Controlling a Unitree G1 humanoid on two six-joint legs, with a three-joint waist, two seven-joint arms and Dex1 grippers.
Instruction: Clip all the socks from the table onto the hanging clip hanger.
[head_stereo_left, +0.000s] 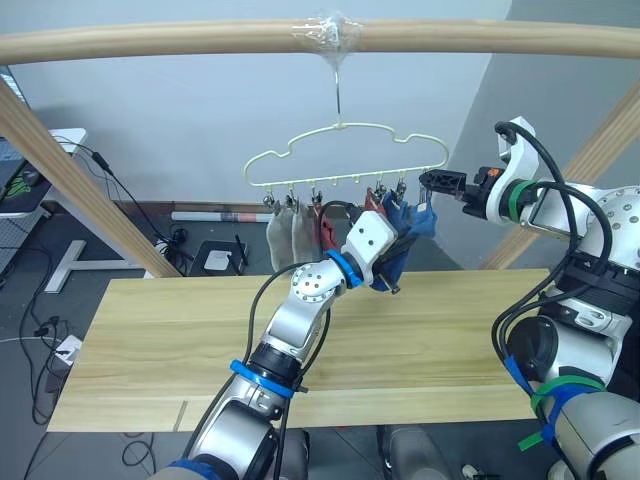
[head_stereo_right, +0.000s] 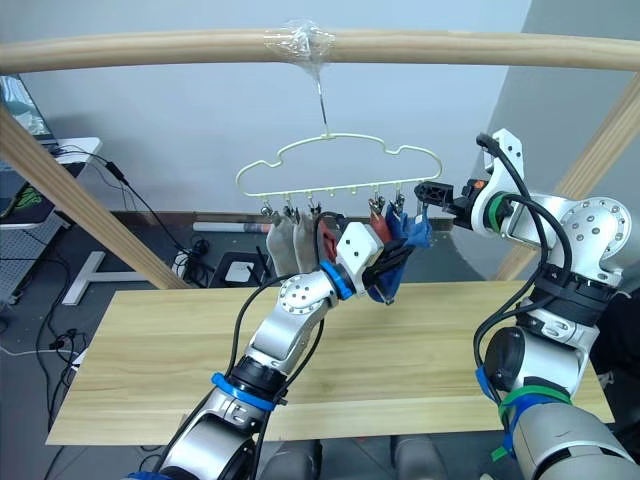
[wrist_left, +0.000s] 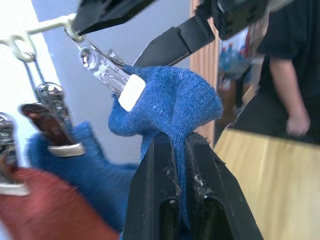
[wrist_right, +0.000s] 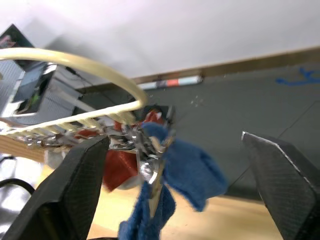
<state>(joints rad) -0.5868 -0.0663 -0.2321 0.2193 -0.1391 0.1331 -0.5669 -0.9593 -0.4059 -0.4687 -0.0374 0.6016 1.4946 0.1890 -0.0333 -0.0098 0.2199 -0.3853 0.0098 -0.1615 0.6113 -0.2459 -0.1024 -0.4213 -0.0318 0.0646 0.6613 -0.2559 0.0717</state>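
The hanger (head_stereo_left: 345, 160) hung from the wooden pole (head_stereo_left: 150, 42) above the far edge of the bench (head_stereo_left: 150, 340). Going left to right along its clips: two grey socks (head_stereo_left: 287, 238), two rust-red socks (head_stereo_left: 327, 232), then a blue sock (wrist_left: 65, 160) already clipped. No socks lay on the bench.

The left end effector (head_stereo_left: 392, 262) was closed narrow on the last blue sock (wrist_left: 172, 107), holding its cuff against the end clip (wrist_left: 107, 75). The right end effector (wrist_right: 170, 165) stood wide, its fingers either side of that clip.

In my judgement the last clipping was in hand. To do it well, the left should keep the cuff deep between the clip's faces, letting go only once the clip bites.

No brand, label or legible writing was found.
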